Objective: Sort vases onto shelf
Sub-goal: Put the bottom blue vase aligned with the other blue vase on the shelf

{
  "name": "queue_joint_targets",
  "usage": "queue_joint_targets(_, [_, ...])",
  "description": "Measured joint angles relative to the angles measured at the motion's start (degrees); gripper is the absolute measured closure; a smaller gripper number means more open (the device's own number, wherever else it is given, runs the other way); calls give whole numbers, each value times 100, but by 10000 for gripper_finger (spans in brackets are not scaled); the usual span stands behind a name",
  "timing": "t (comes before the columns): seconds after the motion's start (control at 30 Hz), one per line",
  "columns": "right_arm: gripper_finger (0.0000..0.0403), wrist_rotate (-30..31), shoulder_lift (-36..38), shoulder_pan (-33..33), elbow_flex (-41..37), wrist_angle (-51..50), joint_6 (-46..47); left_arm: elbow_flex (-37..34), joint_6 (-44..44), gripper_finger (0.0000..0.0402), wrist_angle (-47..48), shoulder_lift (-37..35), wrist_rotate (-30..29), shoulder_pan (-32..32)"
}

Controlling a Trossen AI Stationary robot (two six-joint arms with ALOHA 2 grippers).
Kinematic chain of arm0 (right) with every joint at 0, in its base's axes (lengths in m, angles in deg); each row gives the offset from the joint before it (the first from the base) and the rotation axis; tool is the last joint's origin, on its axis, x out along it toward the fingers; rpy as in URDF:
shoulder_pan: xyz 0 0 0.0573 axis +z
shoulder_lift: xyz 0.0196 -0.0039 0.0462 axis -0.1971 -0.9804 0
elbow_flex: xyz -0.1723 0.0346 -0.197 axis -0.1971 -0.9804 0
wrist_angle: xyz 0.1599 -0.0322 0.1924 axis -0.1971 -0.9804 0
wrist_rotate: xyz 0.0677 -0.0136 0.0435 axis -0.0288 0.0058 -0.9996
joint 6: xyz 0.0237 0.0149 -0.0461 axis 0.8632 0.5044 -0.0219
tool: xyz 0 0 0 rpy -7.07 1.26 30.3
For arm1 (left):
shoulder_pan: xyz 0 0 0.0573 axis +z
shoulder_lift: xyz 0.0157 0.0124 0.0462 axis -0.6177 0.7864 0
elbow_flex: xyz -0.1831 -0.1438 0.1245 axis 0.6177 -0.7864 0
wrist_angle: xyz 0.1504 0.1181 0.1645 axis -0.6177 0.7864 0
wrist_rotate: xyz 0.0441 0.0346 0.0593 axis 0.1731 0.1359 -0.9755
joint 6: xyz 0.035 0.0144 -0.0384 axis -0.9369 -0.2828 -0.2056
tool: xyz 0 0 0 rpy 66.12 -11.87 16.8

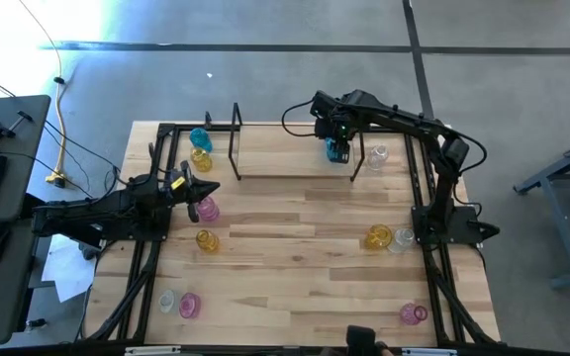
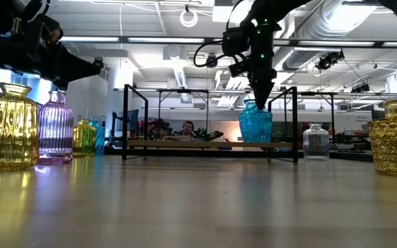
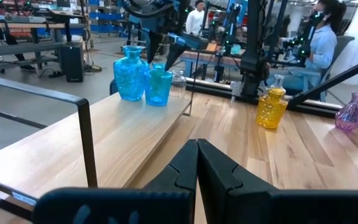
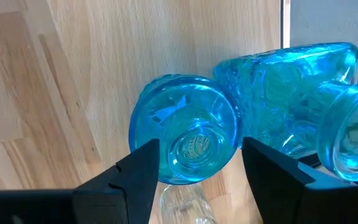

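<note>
The shelf [image 1: 275, 148] stands along the table's far edge, a light board inside black rods. On its right end stands a blue vase [image 4: 185, 137] upright on its base, with a second, textured blue vase [image 4: 284, 87] right beside it. My right gripper [image 4: 201, 165] points down over the first vase, open, one finger on either side of its neck with a gap showing on both sides. My left gripper [image 1: 211, 188] waits shut at the table's left, level, just beyond a pink vase [image 1: 206, 209].
A clear vase [image 1: 377, 155] stands just right of the shelf. Blue [image 1: 201, 136] and yellow [image 1: 202, 158] vases stand at the far left, and another yellow one [image 1: 207, 239] nearer. Amber [image 1: 379, 237] and clear [image 1: 401, 239] vases stand at the right, and pink ones [image 1: 188, 305] [image 1: 414, 313] near the front edge.
</note>
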Motion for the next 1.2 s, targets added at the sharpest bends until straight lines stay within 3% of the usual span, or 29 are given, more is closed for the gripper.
queue_joint_targets(0.37, [196, -3, 9, 161, 1019, -485, 288, 0, 50, 401, 1, 0, 2, 0])
queue_joint_targets(0.5, [230, -323, 28, 265, 1248, -458, 335, 0, 154, 401, 3, 0, 3, 0])
queue_joint_targets(0.63, [317, -910, 154, 405, 868, -207, 516, 0, 102, 401, 3, 0, 4, 0])
queue_joint_targets(0.7, [368, -929, 250, 503, 586, -204, 672, 0, 32, 401, 3, 0, 6, 0])
queue_joint_targets(0.77, [393, -884, 364, 622, 293, -182, 822, 0, 4, 401, 3, 0, 0, 0])
queue_joint_targets(0.93, [375, -653, 422, 847, -434, -98, 1417, 0, -105, 401, 10, 0, -79, 0])
queue_joint_targets(1.07, [387, -573, 415, 965, -1065, 380, 1712, 0, -115, 401, 12, 0, -142, 0])
queue_joint_targets(1.2, [400, -101, 415, 1029, -1456, 904, 1938, 0, -113, 401, 12, 0, -248, 0])
